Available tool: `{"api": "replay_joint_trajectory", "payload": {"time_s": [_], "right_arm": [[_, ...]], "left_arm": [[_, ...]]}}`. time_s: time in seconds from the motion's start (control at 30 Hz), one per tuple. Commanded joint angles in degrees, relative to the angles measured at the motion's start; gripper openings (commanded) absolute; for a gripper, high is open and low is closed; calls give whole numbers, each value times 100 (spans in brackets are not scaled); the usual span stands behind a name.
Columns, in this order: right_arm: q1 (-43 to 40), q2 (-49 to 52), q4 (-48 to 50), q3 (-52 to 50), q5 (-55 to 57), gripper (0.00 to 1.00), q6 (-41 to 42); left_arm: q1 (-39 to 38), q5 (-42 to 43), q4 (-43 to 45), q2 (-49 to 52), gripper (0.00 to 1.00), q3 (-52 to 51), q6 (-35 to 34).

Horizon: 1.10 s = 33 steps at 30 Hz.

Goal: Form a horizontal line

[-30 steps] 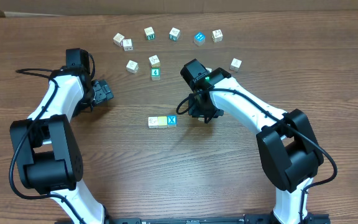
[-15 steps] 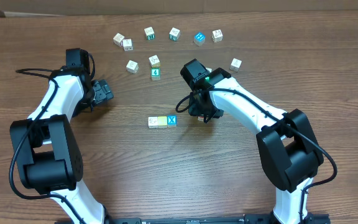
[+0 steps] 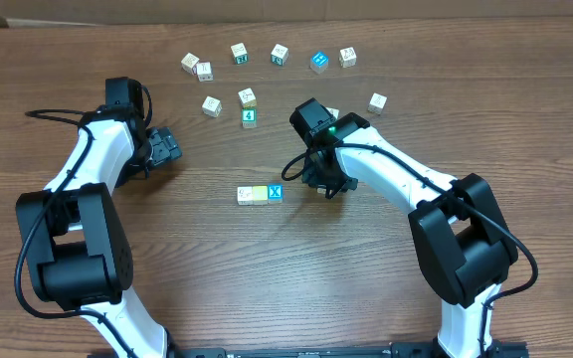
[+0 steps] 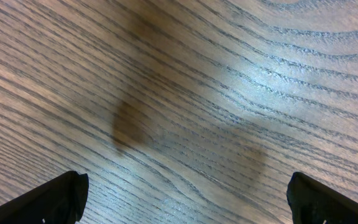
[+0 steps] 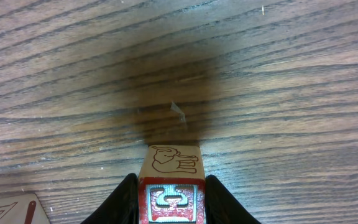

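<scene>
Three cubes lie touching in a row: a white cube (image 3: 245,196), a pale yellow cube (image 3: 260,194) and a blue cube with a white X (image 3: 275,192). My right gripper (image 3: 324,185) hangs low just right of that row. In the right wrist view it (image 5: 171,190) is shut on the red-faced cube (image 5: 171,163), whose side face shows an animal drawing. From overhead the arm hides this cube. My left gripper (image 3: 165,149) is open at the left over bare wood, and its fingers (image 4: 55,199) hold nothing.
Several other lettered cubes are scattered at the back, among them a green cube (image 3: 249,116), a blue cube (image 3: 318,61) and a white cube (image 3: 377,102). A pale cube's corner (image 5: 11,211) shows at the right wrist view's lower left.
Hardly anything differs: the right arm has shifted only a trace by the row. The row of cubes and the left arm stay put.
</scene>
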Motion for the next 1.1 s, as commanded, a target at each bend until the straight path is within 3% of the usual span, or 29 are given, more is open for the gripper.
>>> {"api": "replay_joint_trajectory", "payload": {"time_s": [0.0, 0.23, 1.07], "right_arm": [[20, -72, 26, -37, 57, 29, 24], [20, -72, 70, -37, -295, 24, -127], [20, -72, 111, -37, -313, 24, -127]], "left_arm": [[-17, -70, 4, 20, 100, -7, 149], [-20, -70, 2, 20, 100, -9, 149], [-17, -70, 4, 20, 99, -9, 149]]}}
